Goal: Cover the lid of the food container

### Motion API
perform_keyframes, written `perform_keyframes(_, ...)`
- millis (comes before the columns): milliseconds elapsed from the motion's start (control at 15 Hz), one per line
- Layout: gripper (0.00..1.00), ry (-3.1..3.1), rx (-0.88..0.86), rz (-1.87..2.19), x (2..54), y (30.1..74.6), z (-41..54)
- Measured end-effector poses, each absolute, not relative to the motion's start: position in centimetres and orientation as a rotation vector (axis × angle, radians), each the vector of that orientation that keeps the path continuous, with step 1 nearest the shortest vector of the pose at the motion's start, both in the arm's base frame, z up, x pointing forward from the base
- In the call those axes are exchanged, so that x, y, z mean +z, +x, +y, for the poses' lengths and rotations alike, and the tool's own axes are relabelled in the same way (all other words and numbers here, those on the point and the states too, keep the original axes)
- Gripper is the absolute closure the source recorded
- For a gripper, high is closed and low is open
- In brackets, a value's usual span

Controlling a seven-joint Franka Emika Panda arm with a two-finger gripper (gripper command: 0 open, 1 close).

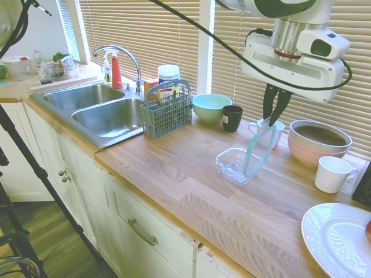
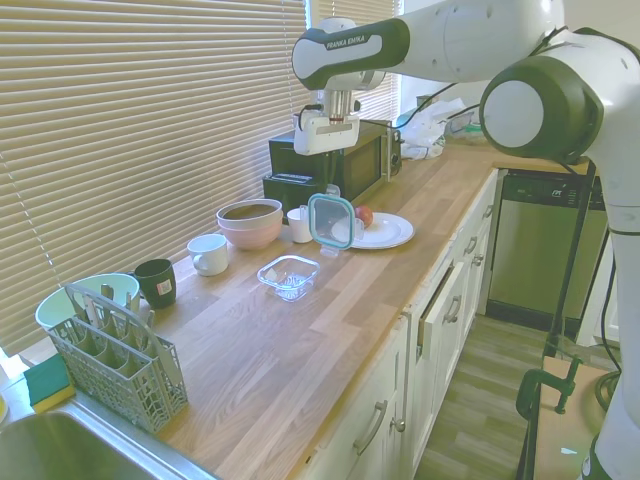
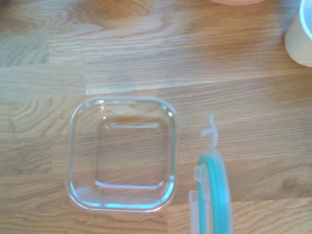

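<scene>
"FRANKA EMIKA" is printed on the arm's green link; no other writing is legible.

End effector (image 1: 276, 117) has its fingers pinched on the top edge of the lid (image 1: 258, 149), which hangs on edge, teal rim showing, off the tabletop (image 1: 191, 191). Food container (image 1: 238, 164) sits empty & upright on the wood. In the first exterior view the lid's lower edge overlaps the tub's rim at approx 3 o'clock; can't tell whether they touch. Wrist view shows the lid (image 3: 213, 195) edge-on, just beside the tub (image 3: 122, 154), not over it.

Counts: 1 lid, 1 tub, 1 green bowl (image 1: 211, 106), 1 pink bowl (image 1: 317, 141), 1 dark cup (image 1: 232, 117), 2 white cups (image 1: 333, 173) (image 1: 271, 132), 1 white plate (image 1: 336, 238), 1 cutlery basket (image 1: 167, 111), 1 double sink (image 1: 95, 108), 1 microwave (image 2: 345, 165). Pink bowl sits at approx 2 o'clock from the tub, dark cup at approx 11.
</scene>
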State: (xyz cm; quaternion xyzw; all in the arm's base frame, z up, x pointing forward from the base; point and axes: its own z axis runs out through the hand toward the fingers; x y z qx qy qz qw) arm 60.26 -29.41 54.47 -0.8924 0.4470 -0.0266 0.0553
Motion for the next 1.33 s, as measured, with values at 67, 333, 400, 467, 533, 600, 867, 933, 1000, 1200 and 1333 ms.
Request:
perform_keyframes(67, 1.0, -2.712, -0.076, 1.356, 54.4, 60.6, -29.5)
perform_keyframes(333, 1.0, -2.728, -0.061, 1.339, 54.8, 61.9, -29.2)
perform_keyframes(400, 1.0, -2.731, -0.056, 1.336, 54.7, 62.2, -29.2)
perform_keyframes(467, 1.0, -2.734, -0.057, 1.333, 54.7, 62.5, -29.1)
perform_keyframes(533, 1.0, -2.736, -0.054, 1.33, 54.3, 62.8, -28.9)
perform_keyframes(600, 1.0, -2.737, -0.047, 1.33, 54.0, 63.1, -28.9)
perform_keyframes(867, 1.0, -2.741, -0.023, 1.329, 52.8, 63.7, -28.4)
perform_keyframes(933, 1.0, -2.742, -0.021, 1.325, 52.7, 63.8, -28.1)
perform_keyframes(1000, 1.0, -2.745, -0.021, 1.321, 52.7, 64.1, -27.6)
perform_keyframes(1200, 1.0, -2.758, -0.009, 1.308, 52.3, 65.3, -25.0)
perform_keyframes(1333, 1.0, -2.771, 0.006, 1.3, 51.2, 66.5, -23.2)
